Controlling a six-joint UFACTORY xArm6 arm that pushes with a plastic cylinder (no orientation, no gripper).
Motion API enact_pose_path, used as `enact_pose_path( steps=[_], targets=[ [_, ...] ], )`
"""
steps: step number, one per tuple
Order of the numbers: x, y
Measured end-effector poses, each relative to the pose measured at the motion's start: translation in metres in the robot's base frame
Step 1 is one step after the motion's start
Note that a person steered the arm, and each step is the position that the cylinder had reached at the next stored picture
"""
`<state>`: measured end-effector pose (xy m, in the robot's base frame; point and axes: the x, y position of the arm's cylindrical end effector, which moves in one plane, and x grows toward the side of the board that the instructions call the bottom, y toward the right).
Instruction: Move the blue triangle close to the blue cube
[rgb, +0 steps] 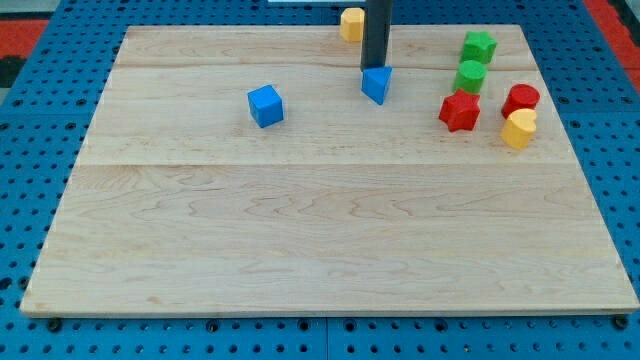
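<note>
The blue triangle (376, 85) lies on the wooden board (330, 230) near the view's top, right of centre. The blue cube (266, 105) sits to its left and a little lower, about a hundred pixels away. My tip (374, 68) comes down from the view's top and rests right at the top edge of the blue triangle, touching or nearly touching it.
A yellow block (352, 23) stands at the board's top edge, left of the rod. At the view's right are a green star (479, 46), a green cylinder (470, 75), a red star (460, 110), a red cylinder (521, 98) and a yellow heart (518, 129).
</note>
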<state>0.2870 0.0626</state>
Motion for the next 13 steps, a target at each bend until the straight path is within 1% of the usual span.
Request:
enact_pose_path(
  steps=[2, 3, 4, 5, 6, 8, 9, 10, 11, 12, 13],
  targets=[
    [0.000, -0.003],
    [-0.007, 0.001],
    [-0.021, 0.023],
    [-0.024, 0.055],
    [-0.003, 0.055],
    [0.010, -0.001],
    [0.013, -0.009],
    [0.014, 0.000],
    [0.028, -0.010],
    [0.028, -0.038],
    [0.028, -0.046]
  ],
)
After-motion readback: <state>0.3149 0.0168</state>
